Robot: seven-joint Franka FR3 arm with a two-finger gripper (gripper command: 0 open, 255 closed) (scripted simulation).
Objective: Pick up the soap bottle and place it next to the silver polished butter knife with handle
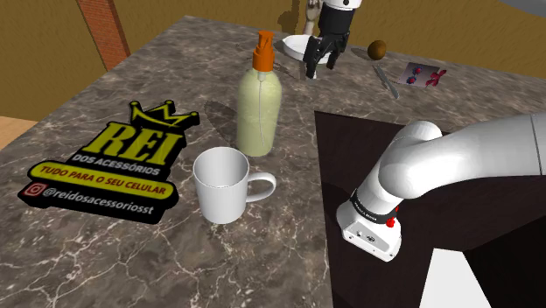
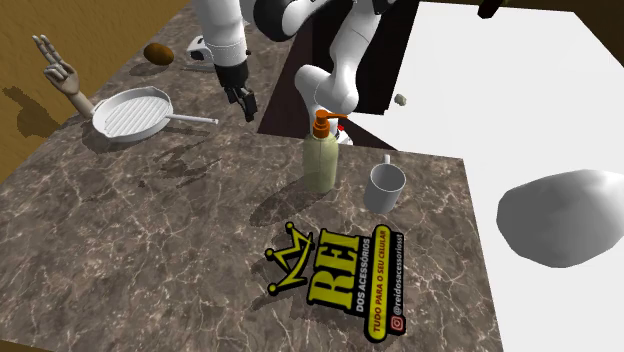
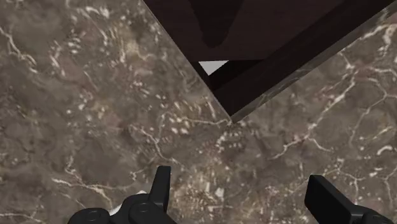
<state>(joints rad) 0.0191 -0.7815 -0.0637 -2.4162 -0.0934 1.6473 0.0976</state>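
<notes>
Nearest in the shoulder view: a flat black sign (image 1: 105, 162) with yellow letters, lying on the marble surface (image 1: 166, 61). Just right of the sign, a white mug (image 1: 226, 182), handle pointing right. A little farther back, close to the mug but not touching: the soap bottle (image 1: 259, 103), pale green with an orange pump, standing straight up. Right of both, the dark stand (image 1: 350, 140).

Far back: the end effector (image 1: 318, 63), hanging low over the surface, a short way from the bottle. Fingers wide apart in the wrist view, holding nothing, with marble and the stand's corner underneath. Just left of the end effector, a white pan (image 1: 296, 44). To the right, the butter knife (image 1: 386, 80), lying flat, with a brown round thing (image 1: 378, 49) and a small picture card (image 1: 423, 74) close by.

What could go wrong, as a guess:
- Needs a short trip back to the near side to reach the bottle.
- Tall and thin bottle, so easy to tip with a bump from the side.
- Could hit the orange pump first if coming down from above.
- Could bang the mug, so close beside.
- Smooth round sides, so might slip if squeezed too softly.
- Could clip the pan or the stand's corner if carried too low.
- Not much room by the knife: could shove the knife or land on the card.
- Might fall over if let go while tilted.
</notes>
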